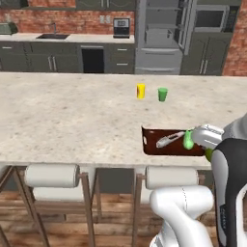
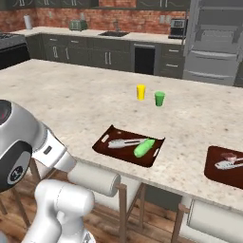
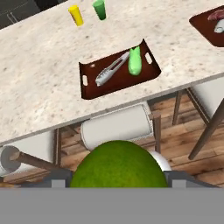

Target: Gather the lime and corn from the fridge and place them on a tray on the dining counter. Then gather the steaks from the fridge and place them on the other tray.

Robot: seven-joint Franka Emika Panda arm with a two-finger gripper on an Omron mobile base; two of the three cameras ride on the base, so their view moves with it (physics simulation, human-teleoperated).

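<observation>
My gripper (image 3: pixel 118 181) is shut on the lime (image 3: pixel 118 164), a round green ball that bulges up between the finger tips in the hand view. It hangs above the bar stools, just short of the dining counter (image 1: pixel 72 116) edge. In the left base view the lime (image 1: pixel 208 154) peeks out under the white hand. A dark brown tray (image 3: pixel 89 83) near the counter's front edge holds the corn (image 3: pixel 134 61), in a green husk, beside silver tongs (image 3: pixel 111 69). A second tray (image 3: pixel 202 22) to the right carries a steak (image 3: pixel 217 15). The fridge (image 1: pixel 161 36) stands at the back.
A yellow cup (image 1: pixel 140 90) and a green cup (image 1: pixel 162 94) stand mid-counter beyond the tray. White-cushioned stools (image 1: pixel 52 176) line the near side of the counter. The wall counter with a sink (image 1: pixel 52 36) runs along the brick wall.
</observation>
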